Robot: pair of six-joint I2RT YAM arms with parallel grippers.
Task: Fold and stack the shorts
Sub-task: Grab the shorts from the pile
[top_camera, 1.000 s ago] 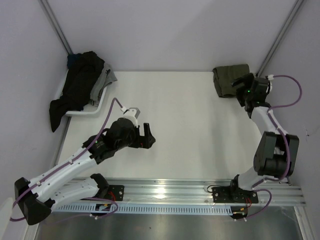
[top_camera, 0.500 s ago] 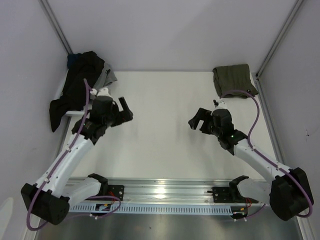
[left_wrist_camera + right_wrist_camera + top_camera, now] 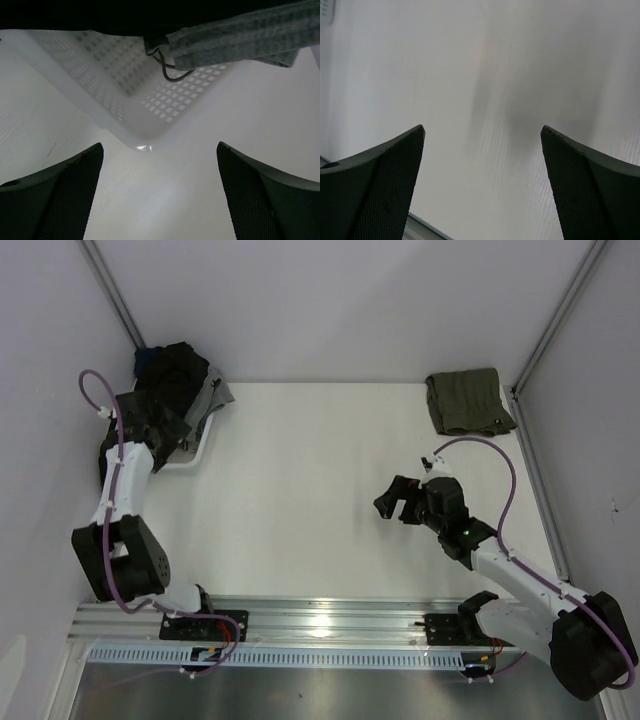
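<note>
Spread wide with nothing between them, the left fingers (image 3: 60, 195) hang just short of the near corner of the white basket (image 3: 95, 60) at the far left edge of the surface (image 3: 310, 460). I'd guess they are lined up that way to reach in for a garment. The black shorts (image 3: 180, 368) lie heaped in that basket, unfolded, with part of the cloth spilling over its outer side. Beside them a grey checked cloth (image 3: 240, 40) droops over the rim, and a thin cord (image 3: 170, 70) dangles from it. From the wrist view I can't tell whether the fingers are aimed at the black pair or the grey piece. Moving across, the middle of the surface is bare, likely kept as the place to lay a pair flat and fold it. The right fingers (image 3: 375, 180) hover over that stretch, also splayed and holding nothing, perhaps waiting to help with the next pair. In the far right corner the olive shorts (image 3: 468, 402) lie as a neat folded square, well apart from both arms. That looks to me like the base of the stack.
</note>
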